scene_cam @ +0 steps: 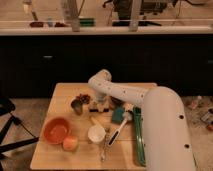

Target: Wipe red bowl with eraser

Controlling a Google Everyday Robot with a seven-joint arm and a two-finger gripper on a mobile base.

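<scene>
The red bowl (56, 130) sits at the front left of the wooden table (65, 92). My gripper (99, 105) is low over the middle of the table, to the right of and behind the bowl, on the white arm (125, 94) that reaches in from the right. A small dark bar, which looks like the eraser (95, 109), lies right at the gripper. I cannot tell whether it is held.
A small orange ball (70, 143) lies just right of the bowl. A white cup (96, 133), a white-handled brush (119, 132) and a teal block (118, 115) are at the centre right. A metal cup (77, 106) stands left of the gripper. A dark counter runs behind the table.
</scene>
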